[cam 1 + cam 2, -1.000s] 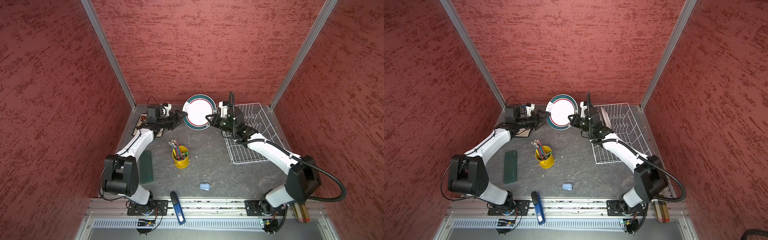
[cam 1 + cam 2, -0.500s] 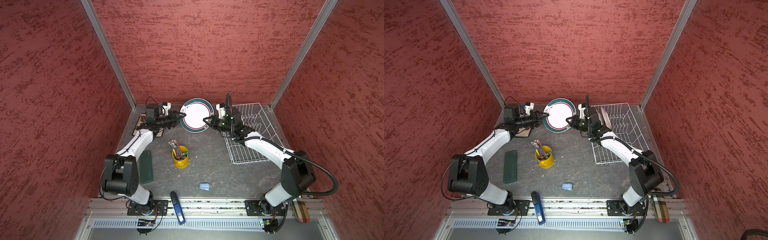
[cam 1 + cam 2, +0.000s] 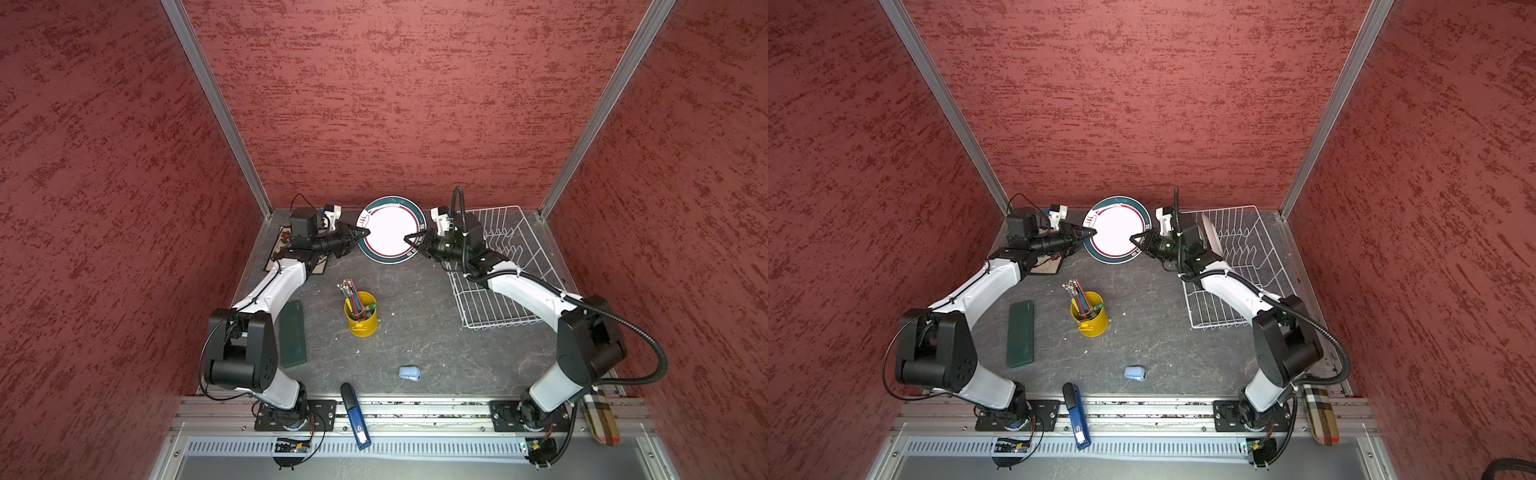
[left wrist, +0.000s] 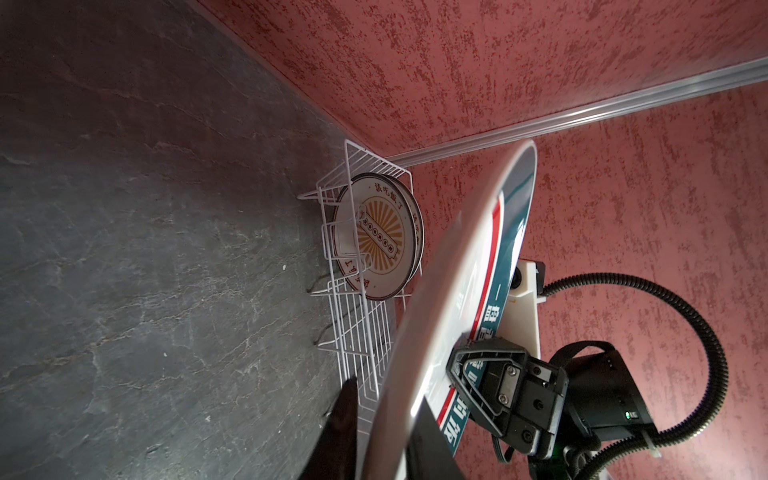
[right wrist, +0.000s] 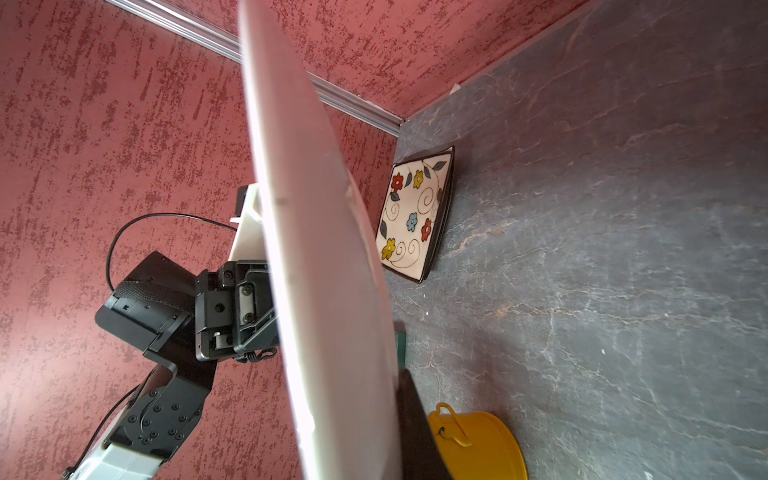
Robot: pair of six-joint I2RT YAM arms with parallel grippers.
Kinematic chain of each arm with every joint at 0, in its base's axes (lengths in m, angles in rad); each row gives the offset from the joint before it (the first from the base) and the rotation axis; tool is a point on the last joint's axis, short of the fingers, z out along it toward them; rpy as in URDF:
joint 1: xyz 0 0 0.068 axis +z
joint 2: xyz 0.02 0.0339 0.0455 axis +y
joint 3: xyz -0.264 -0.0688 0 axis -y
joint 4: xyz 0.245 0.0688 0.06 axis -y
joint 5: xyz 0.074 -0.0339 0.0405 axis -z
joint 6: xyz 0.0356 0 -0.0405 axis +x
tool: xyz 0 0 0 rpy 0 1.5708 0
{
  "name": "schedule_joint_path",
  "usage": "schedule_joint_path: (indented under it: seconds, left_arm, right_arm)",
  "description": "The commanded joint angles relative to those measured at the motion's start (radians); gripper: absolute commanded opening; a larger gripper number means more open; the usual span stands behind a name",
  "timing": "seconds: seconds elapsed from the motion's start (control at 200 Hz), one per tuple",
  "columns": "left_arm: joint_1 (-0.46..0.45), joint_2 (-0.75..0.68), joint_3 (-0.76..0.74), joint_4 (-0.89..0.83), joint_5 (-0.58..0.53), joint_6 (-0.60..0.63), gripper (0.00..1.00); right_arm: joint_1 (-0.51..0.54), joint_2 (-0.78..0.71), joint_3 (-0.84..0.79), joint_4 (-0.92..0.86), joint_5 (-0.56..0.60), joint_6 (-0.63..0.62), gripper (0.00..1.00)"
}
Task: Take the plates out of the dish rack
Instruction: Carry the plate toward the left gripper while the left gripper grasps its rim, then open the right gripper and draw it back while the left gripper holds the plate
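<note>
- Left fingers [image 3: 357,229], spread and just short of the rim a second ago, have closed on the left edge of the teal-rimmed plate [image 3: 390,237], which has drifted slightly leftward.
- Far left, at the back corner of the worktop [image 3: 415,340], a square flowered plate [image 5: 415,212] lies flat, already out of the rack. The left arm partly hides it in both top views.
- Centre back, the teal-rimmed plate stands on edge, seemingly clear of the worktop. It is pinched at opposite rims by both sets of fingers.
- Right fingers [image 3: 415,240] are pressed onto its right rim.
- Further right, the rack [image 3: 511,282] holds one sunburst plate [image 4: 376,237] and another behind it upright between its prongs, so unloading is not finished.
- This looks like a hand-over. With two arms on one stiff plate, any mismatch in their motion strains both pinches and could twist the glazed rim free.
- If the right fingers let go before the left pinch is firm, the plate could swing about its single held edge and drop onto the worktop, near the yellow cup [image 3: 361,320].
</note>
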Motion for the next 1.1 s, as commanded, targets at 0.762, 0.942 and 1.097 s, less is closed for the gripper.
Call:
schedule_joint_path:
  seconds: [0.762, 0.942, 1.097]
  left_arm:
    - [0.015, -0.002, -0.001, -0.011, -0.021, 0.043, 0.0]
    - [0.015, 0.011, 0.025, -0.079, -0.064, 0.101, 0.0]
    - [0.022, 0.038, 0.042, -0.099, -0.082, 0.126, 0.0]
  right_arm:
    - [-0.032, -0.023, 0.014, 0.005, 0.015, -0.031, 0.84]
    - [-0.04, -0.051, 0.011, -0.041, 0.056, -0.067, 0.86]
    - [-0.045, -0.075, 0.011, -0.084, 0.087, -0.101, 0.87]
